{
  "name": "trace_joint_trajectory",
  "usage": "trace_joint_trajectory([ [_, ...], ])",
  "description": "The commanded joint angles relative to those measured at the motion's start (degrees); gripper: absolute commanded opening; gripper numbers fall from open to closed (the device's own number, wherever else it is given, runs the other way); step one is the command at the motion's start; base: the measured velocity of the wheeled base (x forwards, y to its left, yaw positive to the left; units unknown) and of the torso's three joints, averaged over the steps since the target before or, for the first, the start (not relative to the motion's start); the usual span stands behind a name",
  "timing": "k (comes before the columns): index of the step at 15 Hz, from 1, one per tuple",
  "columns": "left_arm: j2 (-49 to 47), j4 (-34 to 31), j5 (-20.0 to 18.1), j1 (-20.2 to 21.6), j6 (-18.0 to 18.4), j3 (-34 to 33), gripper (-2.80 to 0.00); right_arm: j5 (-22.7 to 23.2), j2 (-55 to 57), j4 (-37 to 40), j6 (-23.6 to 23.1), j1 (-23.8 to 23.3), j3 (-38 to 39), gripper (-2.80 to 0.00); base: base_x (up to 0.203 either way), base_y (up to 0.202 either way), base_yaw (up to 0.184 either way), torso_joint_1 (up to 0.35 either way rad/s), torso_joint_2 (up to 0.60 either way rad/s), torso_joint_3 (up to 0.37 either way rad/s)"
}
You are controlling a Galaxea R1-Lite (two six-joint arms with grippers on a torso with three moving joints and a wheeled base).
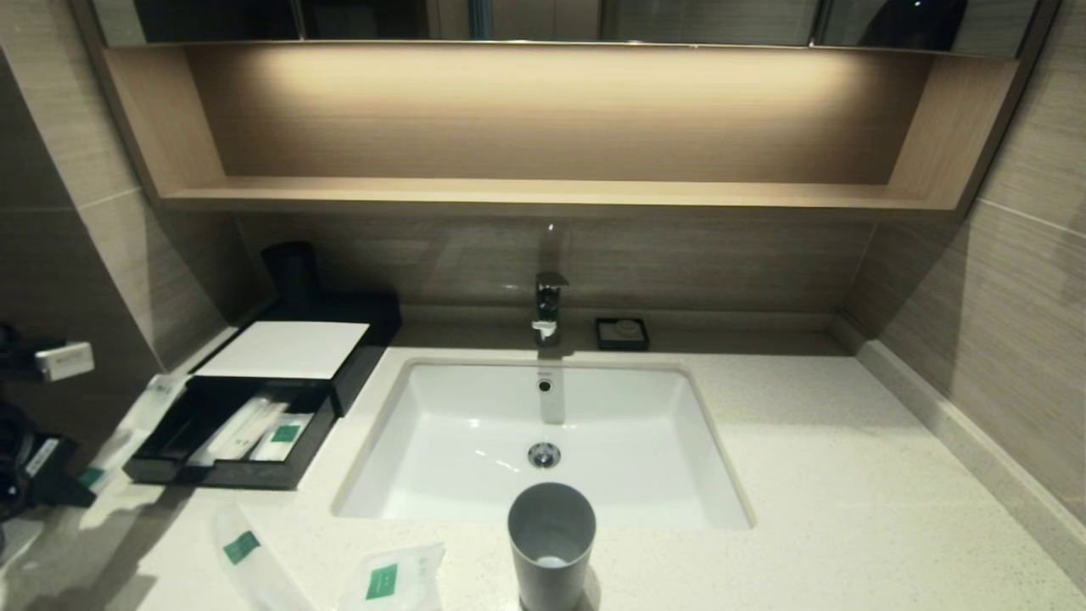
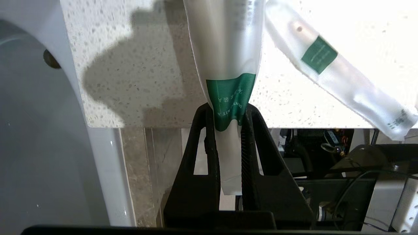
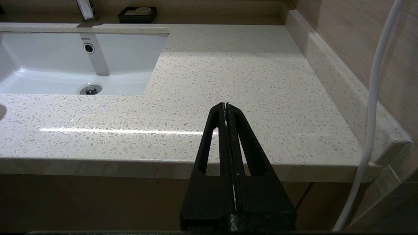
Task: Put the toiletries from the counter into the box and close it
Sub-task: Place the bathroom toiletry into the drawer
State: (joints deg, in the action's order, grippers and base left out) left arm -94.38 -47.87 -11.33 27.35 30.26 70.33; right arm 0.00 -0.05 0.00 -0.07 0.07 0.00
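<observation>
My left gripper [image 2: 227, 114] is clamped on a long translucent-white plastic packet with a green label [image 2: 228, 65], low on the label (thin film, little purchase), so it could slip or swing before reaching the low black box's open drawer [image 1: 246, 433]. My right gripper [image 3: 226, 107] is pinched shut, empty, off the pale speckled stone counter [image 3: 228, 65]. The left wrist view shows the grip; the head view also catches it, at its left edge.
</observation>
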Motion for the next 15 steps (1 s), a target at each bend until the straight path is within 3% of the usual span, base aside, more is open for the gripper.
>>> trace_joint_trajectory([
  [1, -3.02, -2.1, 0.13, -1.69, -0.07, 4.43, -2.8, 0.0, 0.05, 0.0, -0.06, 0.01, 0.09, -2.8, 0.0, 0.0, 0.0, 0.0, 0.0, 0.0],
  [6, -9.22, -12.13, 1.2, -3.07, 0.02, 19.17, -2.8, 0.0, 0.05, 0.0, -0.02, 0.01, 0.09, -2.8, 0.0, 0.0, 0.0, 0.0, 0.0, 0.0],
  [8, -11.69, -18.1, 4.74, -3.09, 0.21, 24.25, -2.8, 0.0, 0.05, 0.0, -0.01, 0.01, 0.09, -2.8, 0.0, 0.0, 0.0, 0.0, 0.0, 0.0],
  [12, -12.54, -19.98, 11.14, -3.0, 0.6, 26.03, -2.8, 0.0, 0.05, 0.0, -0.01, 0.01, 0.04, -2.8, 0.0, 0.0, 0.0, 0.0, 0.0, 0.0],
  [15, -14.47, -20.0, 11.9, -3.17, 1.5, 26.37, -2.8, 0.0, 0.05, -0.07, -0.01, 0.01, 0.09, -2.8, 0.0, 0.0, 0.0, 0.0, 0.0, 0.0],
])
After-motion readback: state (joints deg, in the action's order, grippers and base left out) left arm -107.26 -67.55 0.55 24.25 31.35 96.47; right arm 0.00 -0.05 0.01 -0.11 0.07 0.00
